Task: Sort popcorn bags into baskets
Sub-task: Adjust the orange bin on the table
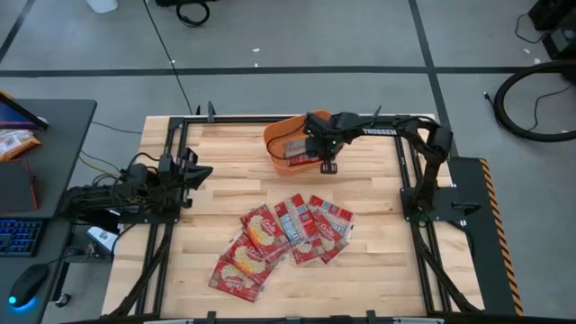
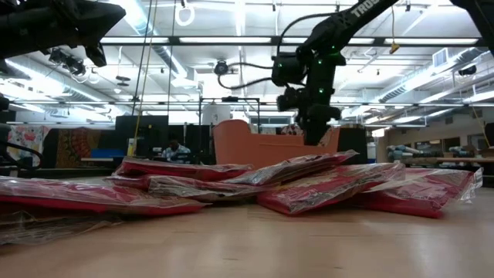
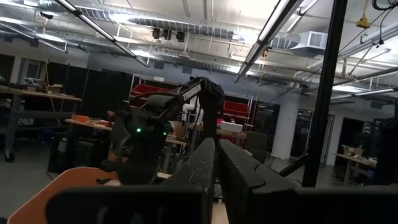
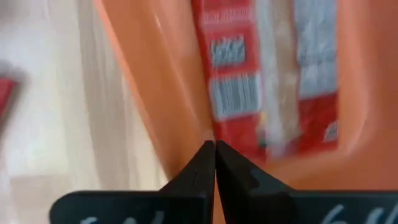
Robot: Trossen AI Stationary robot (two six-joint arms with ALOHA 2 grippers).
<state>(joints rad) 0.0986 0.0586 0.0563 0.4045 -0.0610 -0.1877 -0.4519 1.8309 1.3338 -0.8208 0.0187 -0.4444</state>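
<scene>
The orange basket (image 1: 281,137) stands at the table's far middle, with one red popcorn bag (image 1: 293,148) lying flat inside it; the right wrist view shows that bag (image 4: 267,81) against the orange wall (image 4: 149,93). Several more red popcorn bags (image 1: 286,236) lie overlapping in a loose pile on the near half of the table (image 2: 309,185). My right gripper (image 1: 328,166) hangs shut over the basket's near right wall (image 4: 215,144), holding nothing. My left gripper (image 1: 203,173) waits shut at the table's left side (image 3: 216,149).
The black frame rails (image 1: 171,135) run along the table's edges. Bare wood (image 1: 243,184) lies between the basket and the pile. A desk with a keyboard and an orange snack bag (image 1: 13,142) stands off the table's left. A person (image 2: 176,150) sits far behind.
</scene>
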